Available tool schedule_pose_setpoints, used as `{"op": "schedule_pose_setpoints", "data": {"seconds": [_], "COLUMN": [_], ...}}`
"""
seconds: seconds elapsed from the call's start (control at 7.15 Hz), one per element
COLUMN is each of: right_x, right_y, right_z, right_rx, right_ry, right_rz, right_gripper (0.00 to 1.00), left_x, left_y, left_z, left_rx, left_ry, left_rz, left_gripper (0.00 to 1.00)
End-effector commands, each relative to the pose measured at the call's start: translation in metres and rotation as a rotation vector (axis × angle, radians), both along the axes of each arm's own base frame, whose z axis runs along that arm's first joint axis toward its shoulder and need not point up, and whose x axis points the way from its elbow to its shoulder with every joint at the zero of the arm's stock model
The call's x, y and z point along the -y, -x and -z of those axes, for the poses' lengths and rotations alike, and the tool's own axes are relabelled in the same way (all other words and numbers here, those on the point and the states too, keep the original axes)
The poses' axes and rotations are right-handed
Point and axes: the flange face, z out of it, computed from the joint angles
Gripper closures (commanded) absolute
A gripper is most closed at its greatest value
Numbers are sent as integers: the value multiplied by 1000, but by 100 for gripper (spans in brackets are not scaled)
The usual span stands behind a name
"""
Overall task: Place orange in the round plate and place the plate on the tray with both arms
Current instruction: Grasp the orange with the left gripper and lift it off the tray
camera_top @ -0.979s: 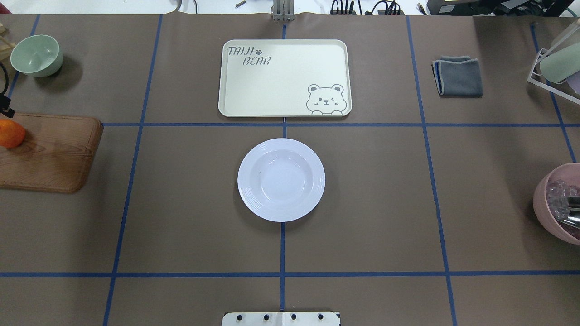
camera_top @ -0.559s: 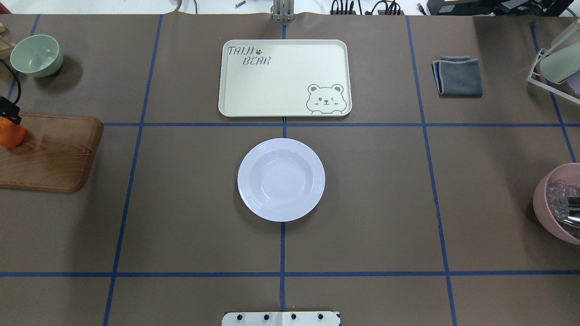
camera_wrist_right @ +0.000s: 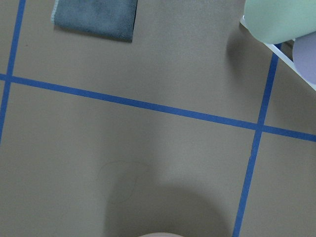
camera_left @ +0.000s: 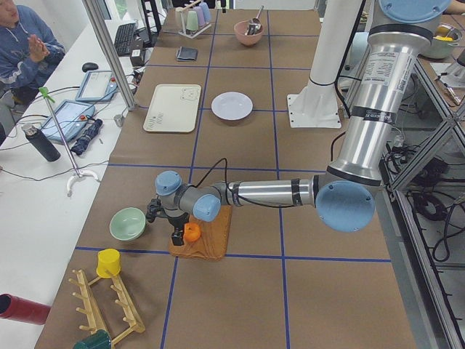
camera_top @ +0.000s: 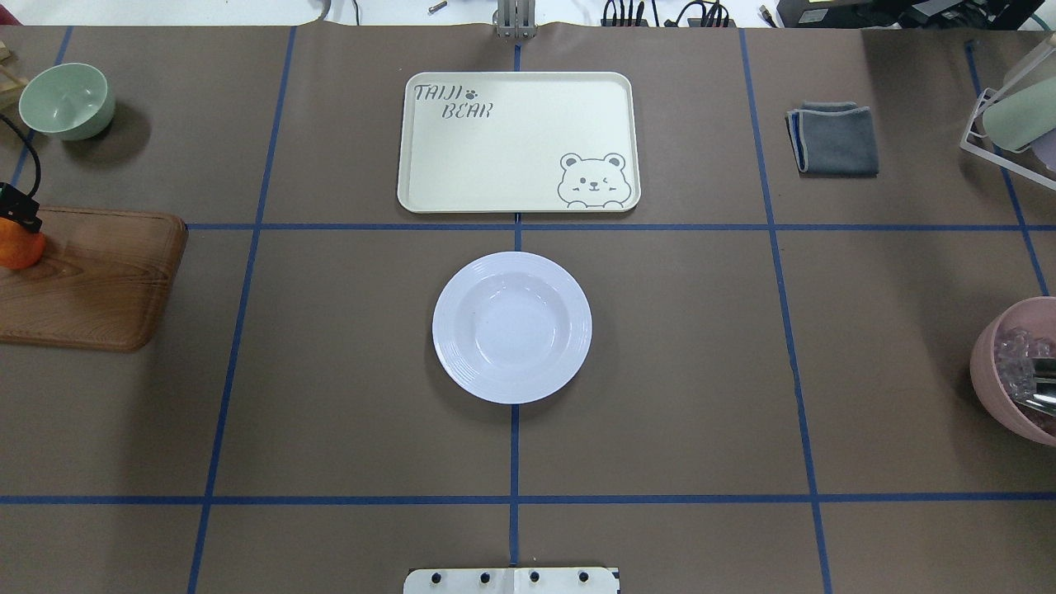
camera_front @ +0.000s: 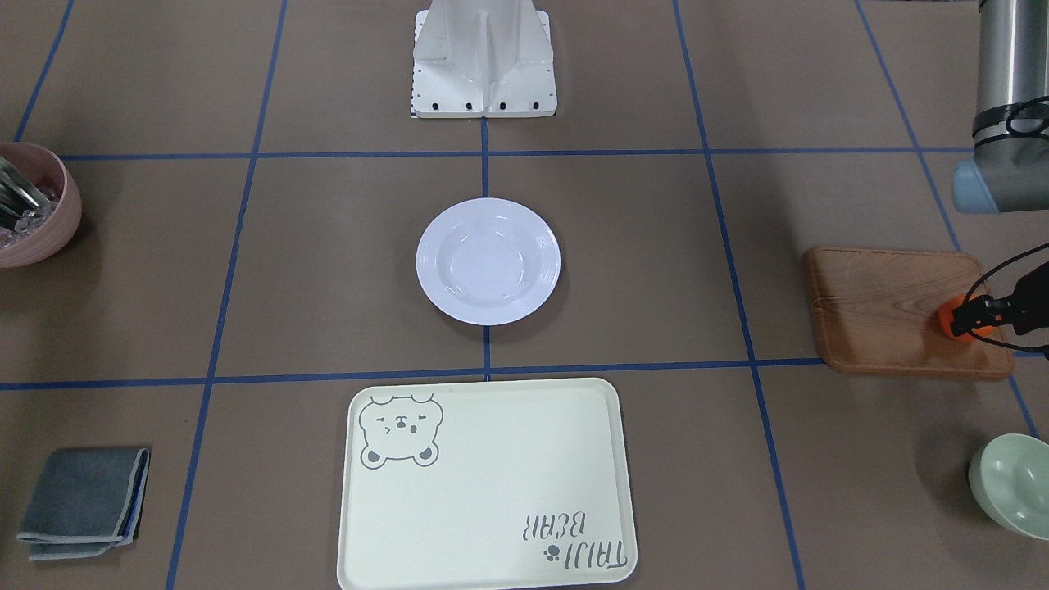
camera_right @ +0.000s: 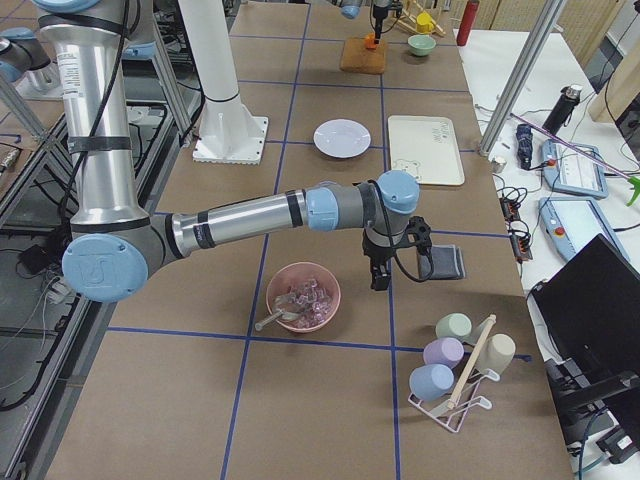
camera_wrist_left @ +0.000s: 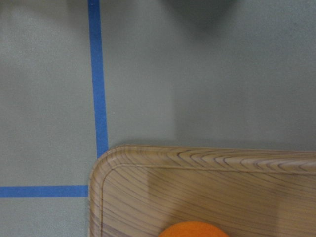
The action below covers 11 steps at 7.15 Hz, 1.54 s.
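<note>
The small orange (camera_top: pixel 16 250) rests on a brown wooden board (camera_top: pixel 99 280) at the table's far left. My left gripper (camera_front: pixel 971 315) is down at the orange (camera_front: pixel 951 318), open, with its black fingers astride it. The left wrist view catches only the top of the orange (camera_wrist_left: pixel 193 230) and the board's corner. The white round plate (camera_top: pixel 511 327) stands bare at the table's middle. Just beyond it lies the cream bear tray (camera_top: pixel 518 142), with nothing on it. My right gripper (camera_right: pixel 378 275) hangs over the table between the pink bowl and the grey cloth; it is open.
A pale green bowl (camera_top: pixel 66 101) stands at the far left corner. A folded grey cloth (camera_top: pixel 835 139) lies at the back right, next to a cup rack (camera_top: pixel 1011 115). A pink bowl (camera_top: pixel 1019 371) with utensils sits at the right edge. A person (camera_left: pixel 25 43) sits beside the table.
My left gripper has come further into view at the left edge and dropped closer onto the orange. Plate and tray have not moved.
</note>
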Motion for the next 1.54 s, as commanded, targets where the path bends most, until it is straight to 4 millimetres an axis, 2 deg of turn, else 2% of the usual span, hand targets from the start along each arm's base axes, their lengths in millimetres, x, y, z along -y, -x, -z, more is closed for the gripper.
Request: {"op": "schedule_pose_setpoints", "data": {"seconds": [0.0,0.7,0.84,0.98,1.12,1.26,1.4], "right_x": [0,-1,-2,-2,-1,1,6], "right_y": [0,0,0,0,0,0,6], "right_z": [0,1,0,1,2,7,26], "right_rx": [0,1,0,2,2,4,9], "right_ry": [1,-2,-1,-1,-2,-13,-4], "right_rz": [0,0,0,-1,-1,-1,-36], "right_gripper": [0,0,0,0,0,0,0], "left_x": [-2,-9,-10,-12,-12,-11,-5], "left_y": [0,-5,-4,-4,-4,-5,-13], "left_z": [2,-3,-2,-3,-3,17,51], "left_rx": [-12,-38,-39,-45,-48,-64,-140], "left_ry": [26,68,68,71,72,57,129], "left_rz": [52,62,64,61,60,62,116], "left_gripper": [2,3,31,70,89,100,100]}}
